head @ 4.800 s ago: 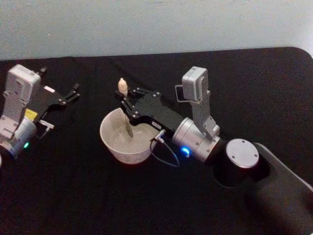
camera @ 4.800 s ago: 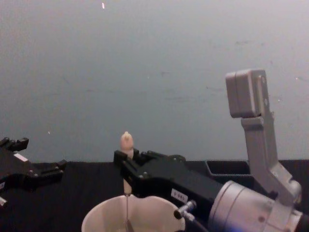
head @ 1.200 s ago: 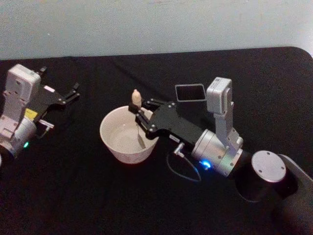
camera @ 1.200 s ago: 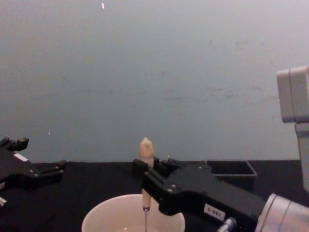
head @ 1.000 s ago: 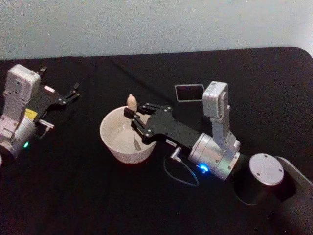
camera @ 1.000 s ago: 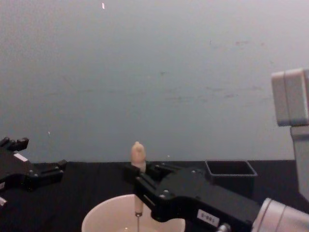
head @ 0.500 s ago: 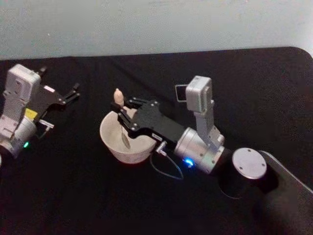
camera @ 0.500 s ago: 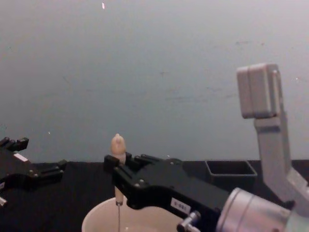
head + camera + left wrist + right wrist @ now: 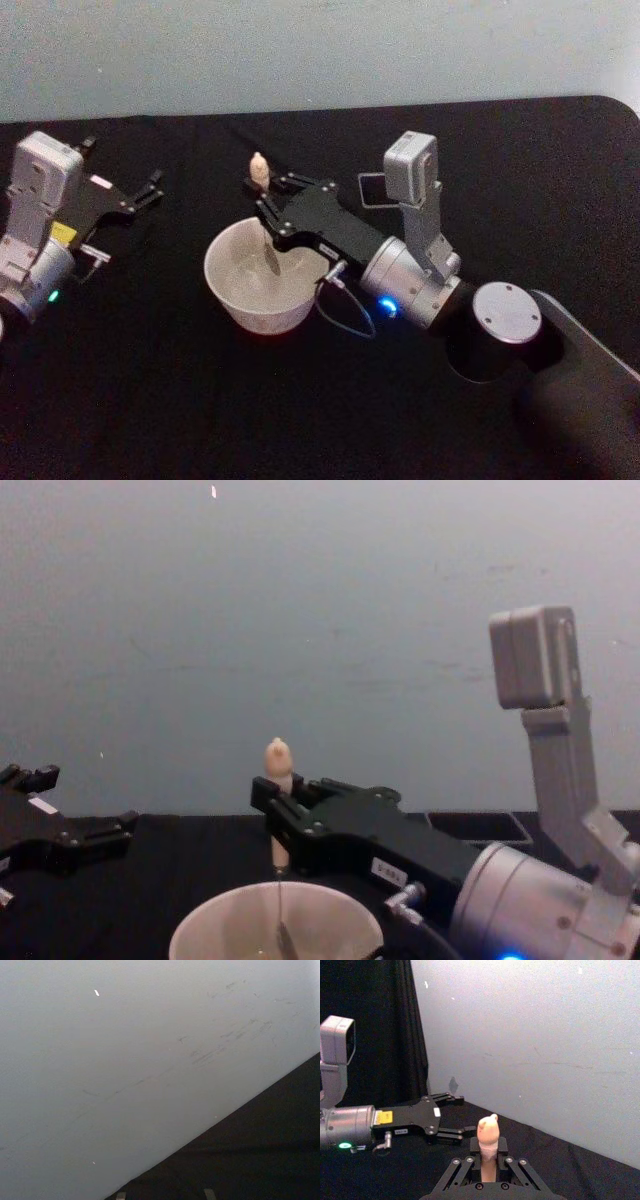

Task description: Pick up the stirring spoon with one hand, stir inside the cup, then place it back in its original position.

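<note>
Cloth of plain black covers the table [image 9: 180, 400], and a pale wall [image 9: 320, 50] rises well behind the cup [image 9: 238, 303].

The right arm reaches in from the cup's right side, its silver wrist just beside the cup's near right edge. The right gripper [image 9: 265, 203] hangs over the cup's far rim. Its fingers are drawn in narrow and clamp the handle of the stirring spoon [image 9: 261, 172]. In the right wrist view the two black fingers press against either side of the beige handle.

The left gripper [image 9: 152, 190] rests well to the cup's left and a little farther back. Its fingers are spread apart with nothing between them.

The cup is wide, round and cream-white. It stands upright on the cloth with its mouth open toward the head camera.

The dark grey square holder [image 9: 369, 190] stands to the cup's right and farther back, well apart from it. The grey camera block [image 9: 412, 165] on the right wrist hides part of it.

The spoon stands close to upright above the cup. Its knobbed tip pokes up past the fingers, higher than the cup's rim. The thin dark shaft runs down from the grip into the cup. The tiny bowl shows inside the cup, toward its far wall. It seems to sit low, but whether it touches the cup's bottom cannot be told.
</note>
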Motion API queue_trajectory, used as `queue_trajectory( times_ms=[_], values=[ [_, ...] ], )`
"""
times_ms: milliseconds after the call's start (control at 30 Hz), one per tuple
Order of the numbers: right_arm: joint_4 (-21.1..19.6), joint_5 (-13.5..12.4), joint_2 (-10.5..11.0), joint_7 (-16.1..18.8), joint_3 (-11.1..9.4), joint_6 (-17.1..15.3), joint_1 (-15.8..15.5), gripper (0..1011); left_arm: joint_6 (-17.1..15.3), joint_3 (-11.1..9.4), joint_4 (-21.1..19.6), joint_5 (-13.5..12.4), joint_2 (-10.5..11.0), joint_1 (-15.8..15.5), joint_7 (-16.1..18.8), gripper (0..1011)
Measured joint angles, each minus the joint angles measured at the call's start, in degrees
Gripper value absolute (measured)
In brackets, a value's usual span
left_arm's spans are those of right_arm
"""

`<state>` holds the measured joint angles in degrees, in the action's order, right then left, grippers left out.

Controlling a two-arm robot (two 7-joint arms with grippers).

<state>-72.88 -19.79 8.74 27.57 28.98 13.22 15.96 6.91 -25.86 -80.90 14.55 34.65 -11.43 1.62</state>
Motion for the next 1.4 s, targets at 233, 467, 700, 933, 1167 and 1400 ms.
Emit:
queue_trajectory(
  times_ms=[233, 467, 700, 933, 1167, 1400],
  values=[
    [-0.95, -0.24, 1.06, 0.37, -0.82, -0.64, -1.04, 186, 0.00, 0.00, 0.00, 0.00, 0.00, 0.00, 0.00, 1001],
    [-2.02, -0.38, 1.68, 0.56, -1.10, -0.83, -1.83, 186, 0.00, 0.00, 0.00, 0.00, 0.00, 0.00, 0.00, 1001],
    [-3.86, -1.18, 1.79, 0.49, -1.72, -1.16, -2.31, 186, 0.00, 0.00, 0.00, 0.00, 0.00, 0.00, 0.00, 1001],
    [-8.39, -2.53, 2.44, -0.75, -3.23, -2.12, -3.22, 186, 0.00, 0.00, 0.00, 0.00, 0.00, 0.00, 0.00, 1001],
    [-13.98, -4.33, 3.34, -2.89, -5.49, -3.85, -4.46, 186, 0.00, 0.00, 0.00, 0.00, 0.00, 0.00, 0.00, 1001],
    [-18.46, -5.09, 4.45, -5.19, -7.57, -4.79, -5.89, 186, 0.00, 0.00, 0.00, 0.00, 0.00, 0.00, 0.00, 1001]
  ],
)
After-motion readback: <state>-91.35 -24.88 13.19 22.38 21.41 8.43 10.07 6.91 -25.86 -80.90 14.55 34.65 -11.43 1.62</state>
